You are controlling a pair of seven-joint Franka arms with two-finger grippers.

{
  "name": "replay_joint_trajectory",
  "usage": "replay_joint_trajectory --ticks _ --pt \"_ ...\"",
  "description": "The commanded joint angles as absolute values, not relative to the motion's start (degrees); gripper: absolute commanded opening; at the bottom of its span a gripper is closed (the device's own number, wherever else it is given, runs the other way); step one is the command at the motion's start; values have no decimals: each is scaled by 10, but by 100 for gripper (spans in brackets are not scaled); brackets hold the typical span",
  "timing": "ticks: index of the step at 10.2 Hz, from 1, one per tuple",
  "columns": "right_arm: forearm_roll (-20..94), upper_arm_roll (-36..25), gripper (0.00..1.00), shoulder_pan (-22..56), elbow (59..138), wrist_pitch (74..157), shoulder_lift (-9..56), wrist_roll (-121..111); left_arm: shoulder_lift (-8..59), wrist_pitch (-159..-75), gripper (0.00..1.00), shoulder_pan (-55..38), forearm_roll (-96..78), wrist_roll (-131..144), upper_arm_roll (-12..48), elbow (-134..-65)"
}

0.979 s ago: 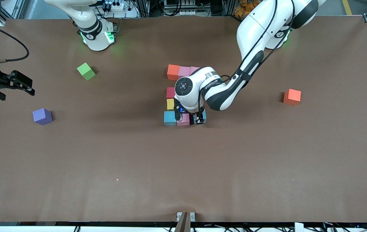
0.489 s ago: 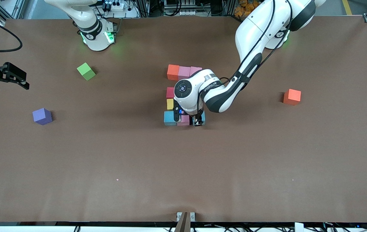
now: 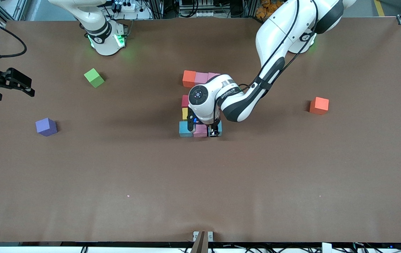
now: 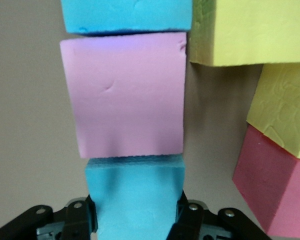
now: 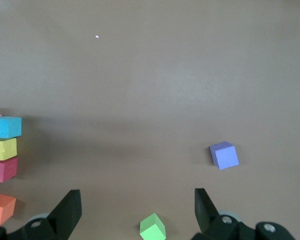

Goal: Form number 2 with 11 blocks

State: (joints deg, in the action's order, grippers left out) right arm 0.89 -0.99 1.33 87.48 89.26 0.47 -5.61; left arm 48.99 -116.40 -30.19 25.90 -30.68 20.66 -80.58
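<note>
Left gripper (image 3: 215, 134) is down at the middle of the frame in the front view, squeezing a light blue block (image 4: 135, 192) from both sides. That block sits on the bench (image 3: 200, 182), touching a pink block (image 3: 200, 130). Another light blue block (image 3: 185, 128) touches the pink one toward the right arm's end of the bench. These three make the row of the number 2 (image 3: 200, 105) that is nearest the front camera.

Just above that row in the front view stand a yellow block (image 3: 185, 113) and then a red block (image 3: 185, 101). At the top of the shape lie an orange block (image 3: 189, 78) and two pink blocks (image 3: 201, 77) in a row. The left arm hides the rest of the shape.

Right gripper (image 3: 14, 86) hangs at the left edge of the front frame with its fingers spread wide and nothing in them. It waits there.

A purple block (image 3: 46, 127) lies alone at the middle left. An orange-red block (image 3: 319, 105) lies alone at the middle right. A green cube (image 3: 94, 77) sits at the upper left.
</note>
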Motion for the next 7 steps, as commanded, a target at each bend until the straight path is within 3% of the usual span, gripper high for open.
replay_joint_trajectory --ticks 1,2,3,7 --pt "3 -6 100 12 864 881 4 -38 498 -1165 29 -308 271 -317 202 -791" --pt "3 -6 100 11 863 881 4 -38 499 -1165 71 -308 271 -309 202 -792" --pt "2 -5 100 12 863 882 5 -38 500 -1165 100 -305 269 -313 202 -792" --pt "2 -6 100 12 863 882 7 -38 477 -1158 100 -304 258 -303 208 -794"
